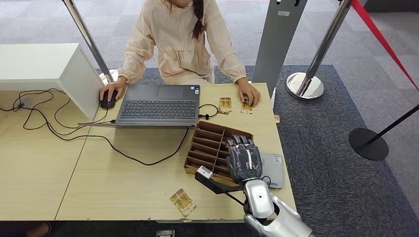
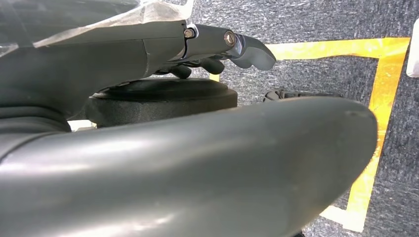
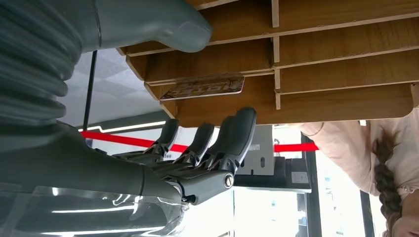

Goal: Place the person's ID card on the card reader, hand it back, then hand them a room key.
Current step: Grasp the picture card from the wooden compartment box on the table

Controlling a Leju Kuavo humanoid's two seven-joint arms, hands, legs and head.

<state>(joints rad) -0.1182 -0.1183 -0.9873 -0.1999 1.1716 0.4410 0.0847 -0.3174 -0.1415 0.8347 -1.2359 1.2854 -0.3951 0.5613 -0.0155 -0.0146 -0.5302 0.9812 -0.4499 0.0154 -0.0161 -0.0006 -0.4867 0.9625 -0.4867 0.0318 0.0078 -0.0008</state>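
Lower right of the head frame, the right hand (image 1: pixel 243 159) hovers over the wooden rack (image 1: pixel 207 148), fingers (image 3: pixel 237 131) apart, holding nothing, beside the grey reader (image 1: pixel 272 169). One card (image 1: pixel 183 202) lies at bottom centre; two more (image 1: pixel 225 104) sit near the person's hand (image 1: pixel 248 94). Left hand (image 2: pixel 217 47): grip unclear.

Your right hand (image 1: pixel 244 158) covers part of the wooden slotted tray (image 1: pixel 207 147) and the near edge of the grey card reader (image 1: pixel 272 169). The print on the cards under the person's hand (image 1: pixel 248 93) is too small to read. The person's head is cut off.
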